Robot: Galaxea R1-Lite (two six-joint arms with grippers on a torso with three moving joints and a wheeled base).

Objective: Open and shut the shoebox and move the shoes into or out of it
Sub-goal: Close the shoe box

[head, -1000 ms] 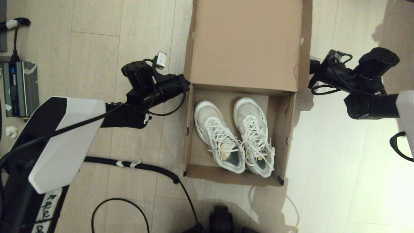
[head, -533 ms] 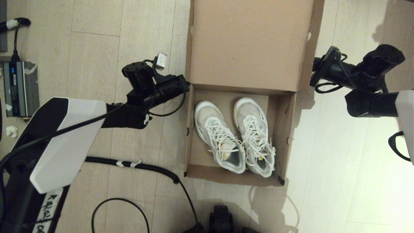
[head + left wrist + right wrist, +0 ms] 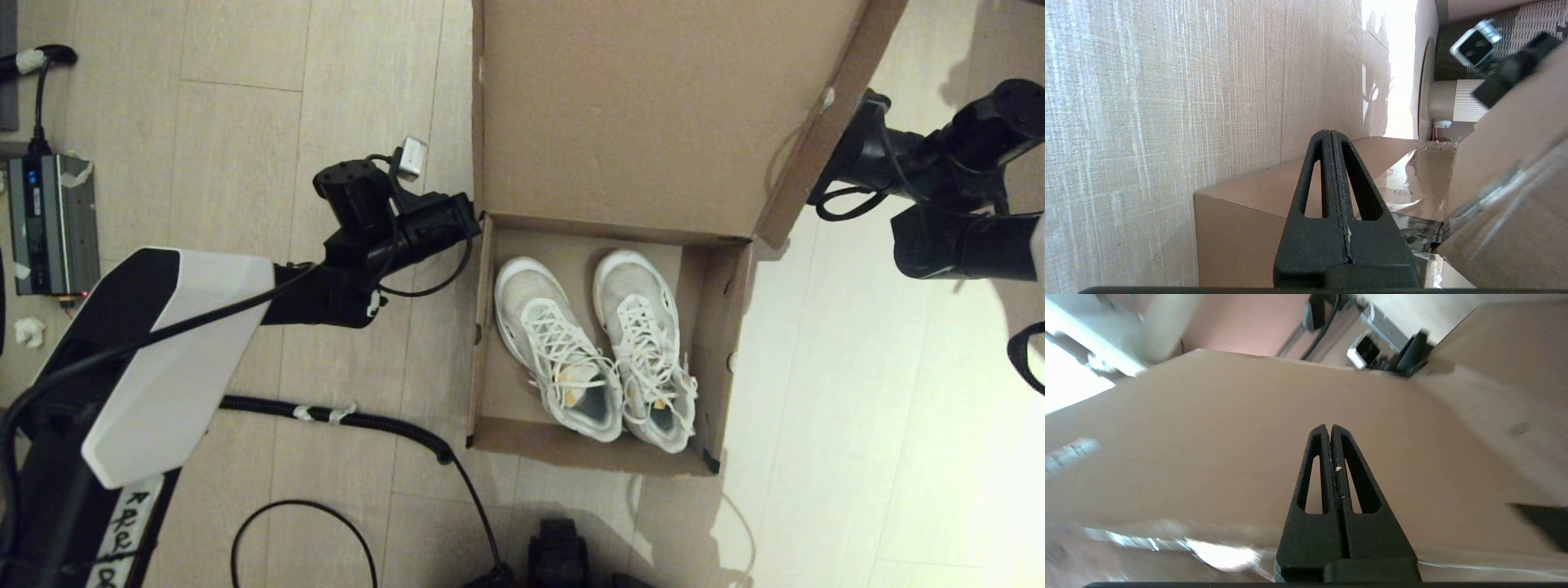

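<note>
The brown shoebox (image 3: 729,327) stands open on the wood floor, its hinged lid (image 3: 645,114) raised and leaning toward me. Inside lie the white sneakers side by side, toes to the hinge: one shoe (image 3: 555,351) and the other shoe (image 3: 645,339). My left gripper (image 3: 468,219) is shut and empty, its tip against the box's rear left corner; in the left wrist view the left gripper (image 3: 1329,131) points along the box wall (image 3: 1237,241). My right gripper (image 3: 1329,425) is shut, pressed on the lid's outer face (image 3: 1229,437); the right arm (image 3: 922,167) reaches behind the lid's right flap.
A grey power unit (image 3: 51,222) with cables lies at the far left, with a scrap of white paper (image 3: 29,331) near it. A ribbed black hose (image 3: 359,420) and a cable loop cross the floor in front. Black tape (image 3: 709,459) marks the box's front right corner.
The lid has swung up and toward me, its right flap rising outward. The right arm moved up and to the right with it. The left arm barely moved.
</note>
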